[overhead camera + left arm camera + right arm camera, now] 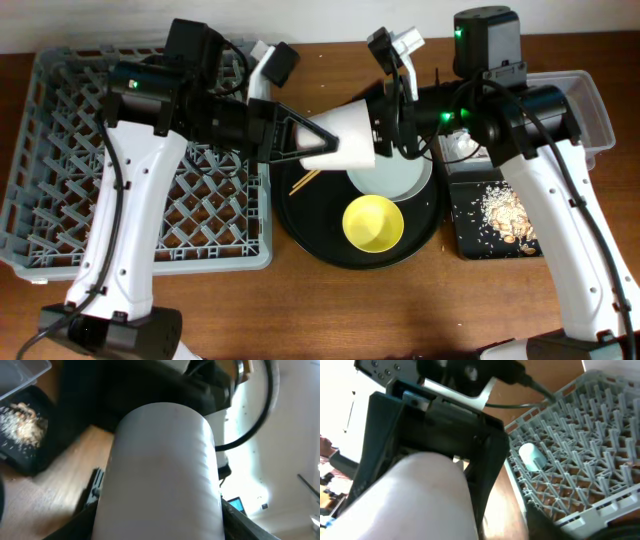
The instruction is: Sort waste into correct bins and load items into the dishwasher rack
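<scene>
Both grippers meet over the table's middle at a pale pink cup (345, 138), which lies on its side in the air. My left gripper (318, 138) is shut on its narrow end; the cup fills the left wrist view (160, 475). My right gripper (385, 128) sits at the cup's wide rim and looks open. The cup is low and left in the right wrist view (420, 500). A light-blue cup (531, 456) lies in the grey dishwasher rack (60, 230). A yellow bowl (373, 222), a pale plate (400, 180) and chopsticks (303, 181) are on the round black tray (310, 235).
The shallow black tray (462, 225) at the right holds brown scraps and white crumbs (505, 218). The clear tub (598, 110) stands behind it, mostly under my right arm. The rack fills the left of the table.
</scene>
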{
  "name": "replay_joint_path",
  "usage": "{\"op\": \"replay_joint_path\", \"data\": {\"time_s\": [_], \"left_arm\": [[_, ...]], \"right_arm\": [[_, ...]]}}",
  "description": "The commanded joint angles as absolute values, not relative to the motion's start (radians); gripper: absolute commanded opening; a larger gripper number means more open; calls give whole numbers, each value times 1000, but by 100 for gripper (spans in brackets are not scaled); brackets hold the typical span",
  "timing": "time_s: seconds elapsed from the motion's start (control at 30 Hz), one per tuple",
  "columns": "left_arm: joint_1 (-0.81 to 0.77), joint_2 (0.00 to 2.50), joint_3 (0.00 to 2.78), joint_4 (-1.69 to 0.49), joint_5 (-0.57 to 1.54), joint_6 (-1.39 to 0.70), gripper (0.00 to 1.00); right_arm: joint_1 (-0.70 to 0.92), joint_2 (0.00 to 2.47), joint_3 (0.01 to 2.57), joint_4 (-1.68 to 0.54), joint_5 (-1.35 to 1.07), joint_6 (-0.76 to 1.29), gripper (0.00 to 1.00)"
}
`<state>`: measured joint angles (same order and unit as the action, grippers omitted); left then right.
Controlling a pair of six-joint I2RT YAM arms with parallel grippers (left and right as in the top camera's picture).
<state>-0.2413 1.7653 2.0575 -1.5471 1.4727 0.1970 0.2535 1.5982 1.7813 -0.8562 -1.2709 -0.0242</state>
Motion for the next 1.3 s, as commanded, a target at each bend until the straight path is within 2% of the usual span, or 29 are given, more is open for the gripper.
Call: {"op": "replay_joint_path", "data": {"time_s": [0.0,0.03,0.1,0.2,0.27,0.4,0.5,0.63,0.7,0.77,0.8,0.83,0.9,1.0,1.07,1.17,1.27], "left_arm": [[-211,1742,2069,-1546,1121,121,57],[-166,1742,2069,-1554,1003,94,57],[-61,1742,2069,-1566,806,23,58],[86,1742,2067,-1611,178,-195,57],[95,1744,2034,-1621,21,-269,58],[95,1745,1769,-1532,4,-269,58],[95,1745,1576,-1427,17,-268,58],[95,1745,1488,-1353,-46,-269,58],[95,1746,1453,-1332,-44,-269,73],[95,1746,1462,-1335,48,-269,87],[95,1746,1474,-1340,94,-269,95],[98,1746,1530,-1372,136,-268,99],[122,1746,1679,-1459,141,-256,99],[128,1741,2059,-1612,367,-94,99],[127,1713,2252,-1619,496,-6,99],[128,1646,2321,-1611,490,-6,99],[128,1644,2321,-1611,490,-6,99]], "right_arm": [[169,1586,1786,-848,-1205,144,71],[104,1562,1786,-867,-1121,252,74],[63,1539,1786,-982,-982,297,77],[176,1544,1784,-1292,-582,240,78],[291,1544,1783,-1351,-378,241,79],[443,1544,1783,-1359,-196,276,82],[445,1545,1782,-1377,-137,323,83],[445,1545,1782,-1386,-137,323,83],[445,1545,1782,-1397,-121,323,83],[445,1545,1782,-1410,-118,323,83],[445,1545,1782,-1411,-119,323,84],[445,1545,1782,-1415,-119,323,88],[445,1545,1782,-1430,-119,323,88],[445,1546,1782,-1412,-118,323,88],[446,1565,1768,-1384,-119,323,69],[451,1646,1757,-1414,-122,323,75],[502,1627,1758,-1383,-122,322,76]]}}
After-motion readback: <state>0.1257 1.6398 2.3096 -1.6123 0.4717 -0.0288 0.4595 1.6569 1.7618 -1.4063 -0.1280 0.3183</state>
